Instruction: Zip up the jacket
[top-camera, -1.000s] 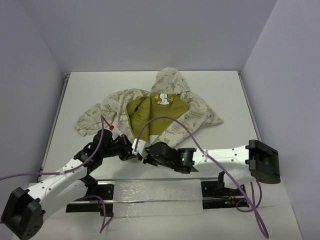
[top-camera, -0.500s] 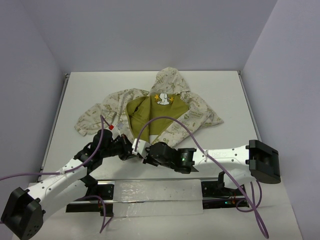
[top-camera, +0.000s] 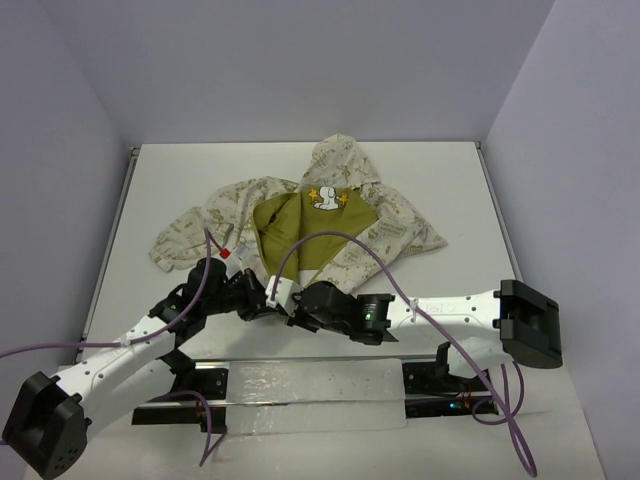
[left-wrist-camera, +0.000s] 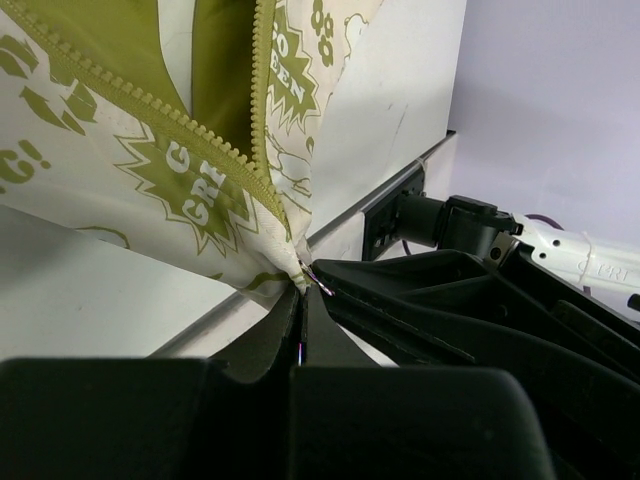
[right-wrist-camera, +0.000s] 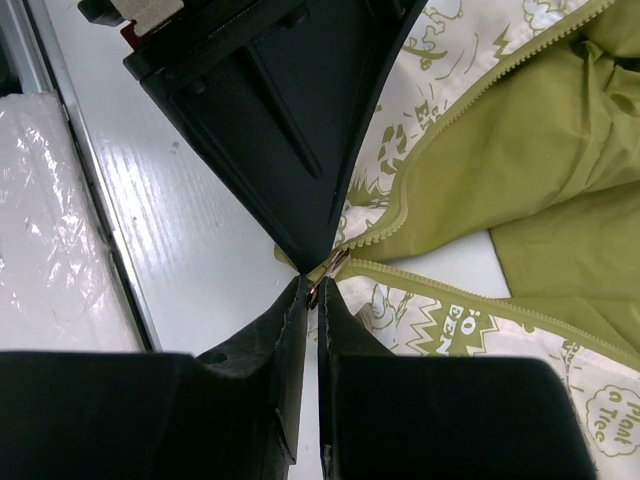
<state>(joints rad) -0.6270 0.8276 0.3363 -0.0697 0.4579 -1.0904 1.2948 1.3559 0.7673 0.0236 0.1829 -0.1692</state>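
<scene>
Centrally on the white table (top-camera: 440, 180) lies the cream hooded child's jacket with fine olive-green print (top-camera: 385, 215). It is spread flat, with its hood toward 12 o'clock and its hem toward 6 o'clock. Its front is open, showing the olive-green lining, and within that opening, up near the hood, sit a white cartoon patch (top-camera: 326, 199) and yellow stars.

Both arms meet at the hem's 6 o'clock end, tip against tip. The left gripper (left-wrist-camera: 303, 290) comes in from 8 o'clock with its fingers pressed together on the jacket's bottom corner, right where the two rows of olive-green zip teeth (left-wrist-camera: 262, 110) converge. The right gripper (right-wrist-camera: 312, 290) comes in from 4 o'clock, its fingers pinched narrowly on the small metal zip pull (right-wrist-camera: 327, 267) at the foot of the zip. Above it the teeth spread apart toward the hood, unjoined.
</scene>
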